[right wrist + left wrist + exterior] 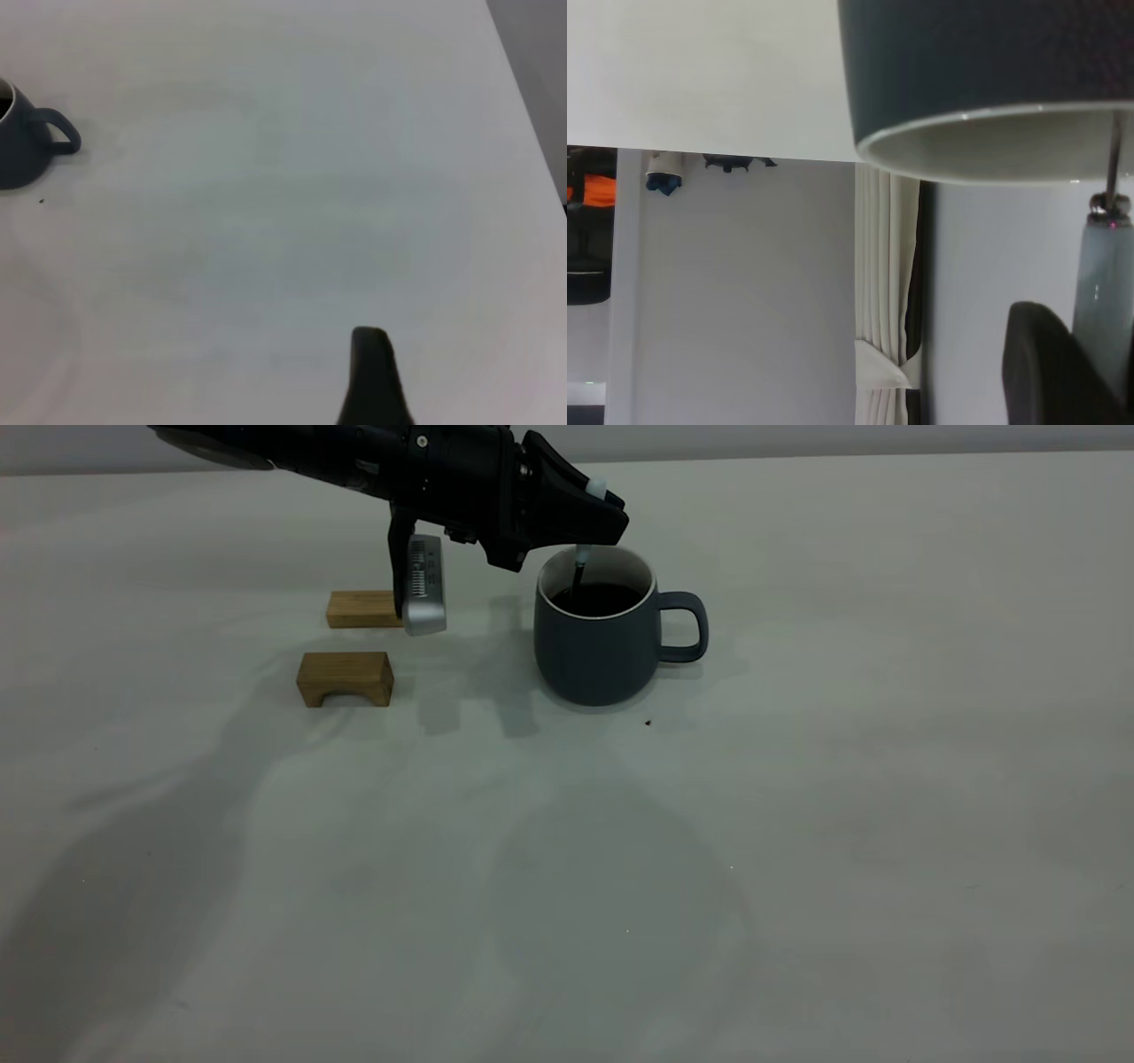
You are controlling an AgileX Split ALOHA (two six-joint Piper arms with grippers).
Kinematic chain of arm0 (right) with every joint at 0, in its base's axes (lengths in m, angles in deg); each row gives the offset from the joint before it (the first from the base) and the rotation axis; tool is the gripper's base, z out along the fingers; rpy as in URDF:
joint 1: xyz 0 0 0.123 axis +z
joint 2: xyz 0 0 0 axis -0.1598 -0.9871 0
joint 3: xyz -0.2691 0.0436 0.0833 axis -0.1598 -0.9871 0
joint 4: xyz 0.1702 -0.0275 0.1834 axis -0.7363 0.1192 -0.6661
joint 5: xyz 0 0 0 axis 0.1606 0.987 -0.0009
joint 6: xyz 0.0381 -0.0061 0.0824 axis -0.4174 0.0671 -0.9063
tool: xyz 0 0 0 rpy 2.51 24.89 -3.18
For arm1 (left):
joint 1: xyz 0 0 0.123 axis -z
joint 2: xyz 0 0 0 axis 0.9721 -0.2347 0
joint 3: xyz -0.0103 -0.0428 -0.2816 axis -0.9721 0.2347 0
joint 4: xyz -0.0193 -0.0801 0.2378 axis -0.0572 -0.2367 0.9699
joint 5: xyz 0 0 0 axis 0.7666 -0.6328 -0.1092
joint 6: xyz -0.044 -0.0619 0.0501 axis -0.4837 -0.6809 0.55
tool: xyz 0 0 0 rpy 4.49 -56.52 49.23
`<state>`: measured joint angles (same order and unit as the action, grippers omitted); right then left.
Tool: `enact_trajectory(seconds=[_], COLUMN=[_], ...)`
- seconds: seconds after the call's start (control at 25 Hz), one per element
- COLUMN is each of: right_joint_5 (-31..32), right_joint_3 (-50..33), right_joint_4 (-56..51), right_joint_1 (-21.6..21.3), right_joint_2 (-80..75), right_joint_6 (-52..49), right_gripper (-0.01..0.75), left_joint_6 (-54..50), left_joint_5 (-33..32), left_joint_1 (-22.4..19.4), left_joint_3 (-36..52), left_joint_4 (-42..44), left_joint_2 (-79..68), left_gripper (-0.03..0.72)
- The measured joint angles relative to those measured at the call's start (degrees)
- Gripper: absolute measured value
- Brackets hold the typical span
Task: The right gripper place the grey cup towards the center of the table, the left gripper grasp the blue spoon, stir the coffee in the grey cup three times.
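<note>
The exterior view shows the grey cup [595, 654] standing upright on the table [797, 850], a little right of the middle and toward the far side, with its handle pointing to the right. The coffee [601, 599] fills it to a level somewhat below the rim. The left gripper [592, 524] hangs just above the far left part of the rim, and its fingers are clamped on the pale handle of the blue spoon [581, 560]. The spoon goes almost straight down, and its metal neck enters the dark liquid; the bowl is hidden under the surface.

In the left wrist view, the spoon handle [1101, 292] sits against one dark finger [1045, 372], and the thin metal neck rises past the white rim of the cup [983, 71].

The right gripper [372, 381] is well apart from the cup, at the right side of the table. Only one dark finger is visible, but its fingers are apart.

Two wooden blocks [345, 677] lie to the left of the cup, one nearer and one farther.

I judge that the cup is already placed and the stirring step is now at its end. The next move calls for opening the left gripper and leaving the spoon in the cup, gently so the cup does not slide or tip.
</note>
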<state>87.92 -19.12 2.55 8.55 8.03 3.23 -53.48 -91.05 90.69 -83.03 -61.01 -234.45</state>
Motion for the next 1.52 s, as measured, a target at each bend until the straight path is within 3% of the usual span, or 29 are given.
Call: enact_trajectory(seconds=[0.24, 0.52, 0.64, 0.96, 1.2, 1.52], right_joint_5=[0.0, 0.0, 0.0, 0.0, 0.0, 0.0], right_joint_3=[0.0, 0.0, 0.0, 0.0, 0.0, 0.0], right_joint_4=[0.0, 0.0, 0.0, 0.0, 0.0, 0.0], right_joint_1=[0.0, 0.0, 0.0, 0.0, 0.0, 0.0], right_joint_2=[0.0, 0.0, 0.0, 0.0, 0.0, 0.0], right_joint_6=[0.0, 0.0, 0.0, 0.0, 0.0, 0.0], right_gripper=[0.592, 0.592, 0.592, 0.592, 0.592, 0.592], left_joint_6=[0.1, -1.9, -2.1, 3.3, 18.0, 30.9], left_joint_5=[-2.4, -3.9, -5.1, -12.4, -17.3, -17.9], left_joint_1=[0.0, 0.0, 0.0, -0.9, -1.1, -1.1], left_joint_3=[-0.3, -0.3, -0.3, -0.3, -0.3, -0.3], left_joint_4=[-1.1, -0.7, -1.2, -1.1, 7.7, 17.2], left_joint_2=[-1.5, -2.3, -2.3, 3.1, 12.3, 26.4], left_gripper=[0.149, 0.391, 0.446, 0.463, 0.463, 0.463])
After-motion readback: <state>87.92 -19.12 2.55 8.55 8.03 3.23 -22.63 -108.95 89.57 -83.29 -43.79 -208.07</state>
